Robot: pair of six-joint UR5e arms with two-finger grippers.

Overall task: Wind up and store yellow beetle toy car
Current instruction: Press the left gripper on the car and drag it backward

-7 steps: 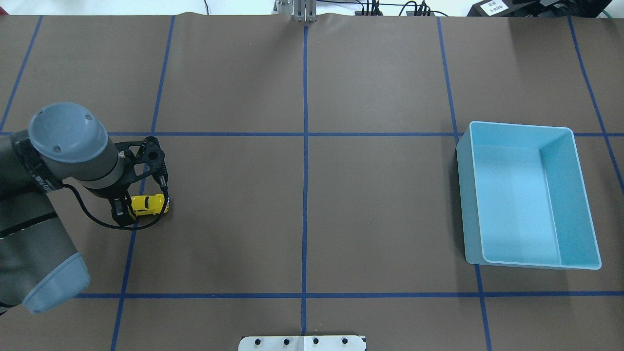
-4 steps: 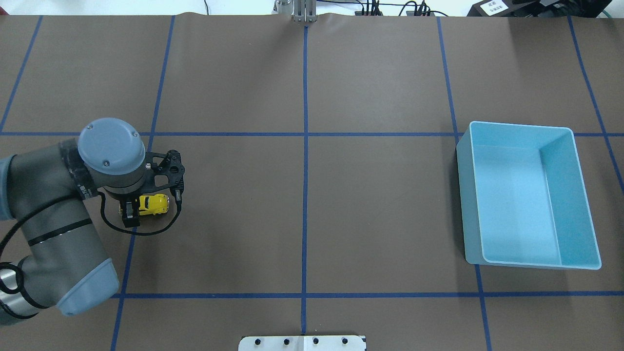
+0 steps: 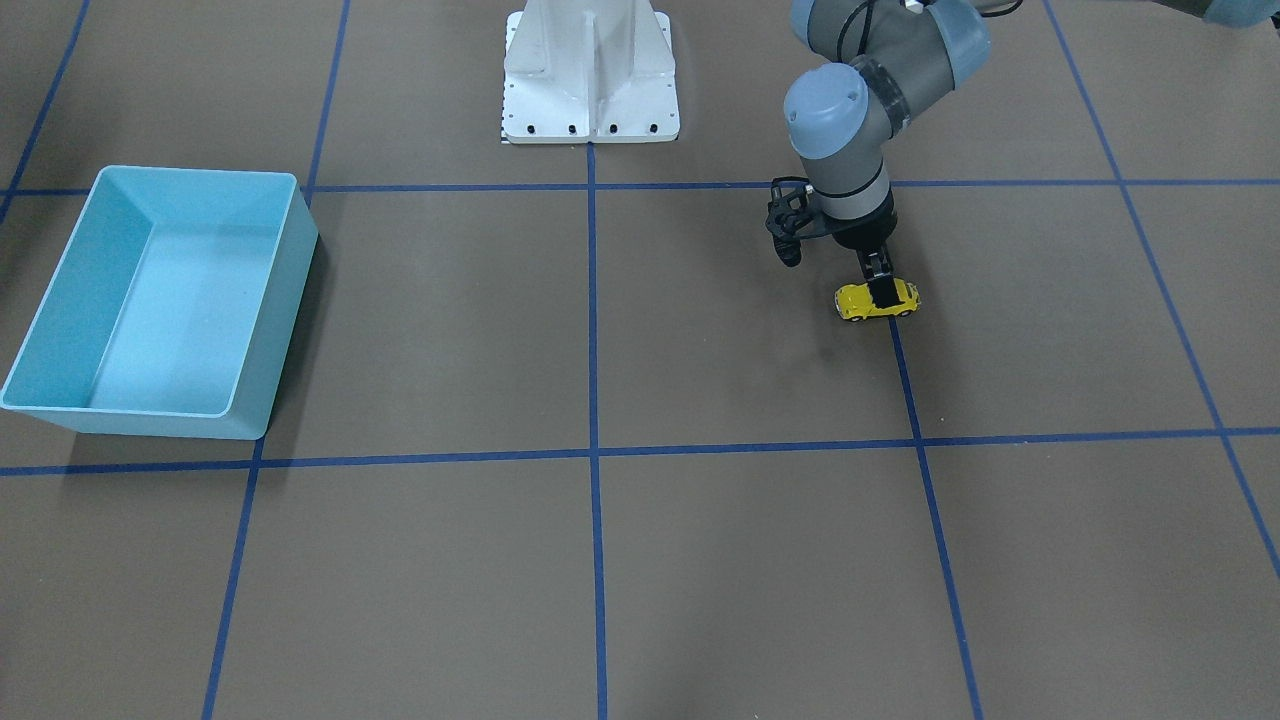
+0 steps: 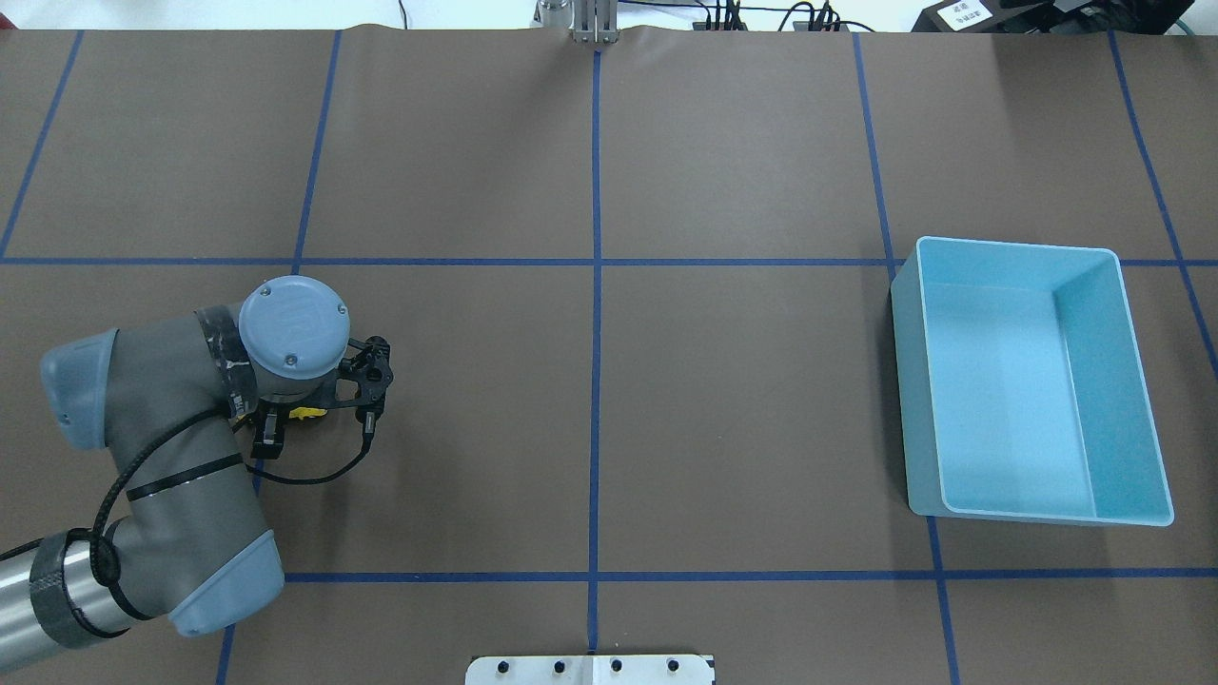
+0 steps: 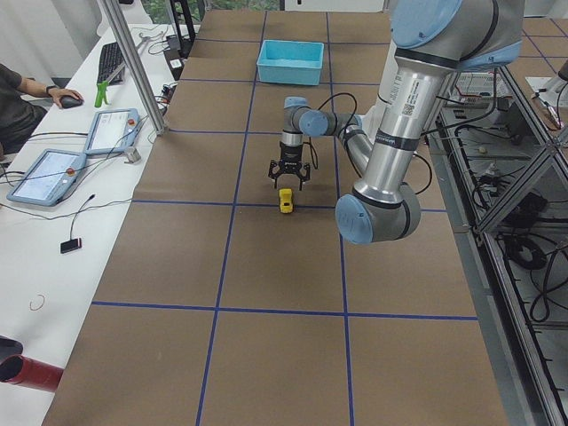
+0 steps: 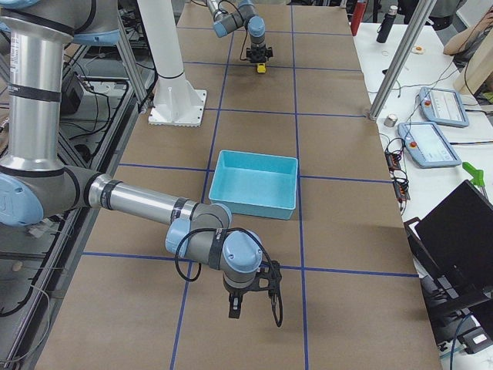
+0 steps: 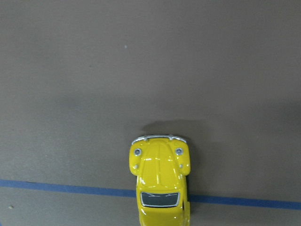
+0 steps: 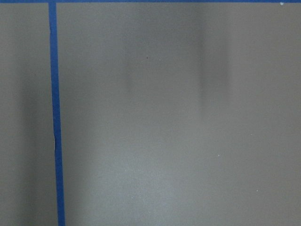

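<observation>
**Beetle on the table, nothing stored yet**

My left gripper (image 3: pixel 879 290) is down over the yellow beetle toy car (image 3: pixel 858 303), which sits wheels-down on a blue tape line (image 3: pixel 905 370). It isn't clamped yet. Winding and storing both look undone. The light blue bin (image 3: pixel 285 262) is well apart and has nothing in it.

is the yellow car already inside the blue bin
No, the light blue bin is empty in the overhead view, and the yellow beetle toy car sits on the table well away from it.
</observation>
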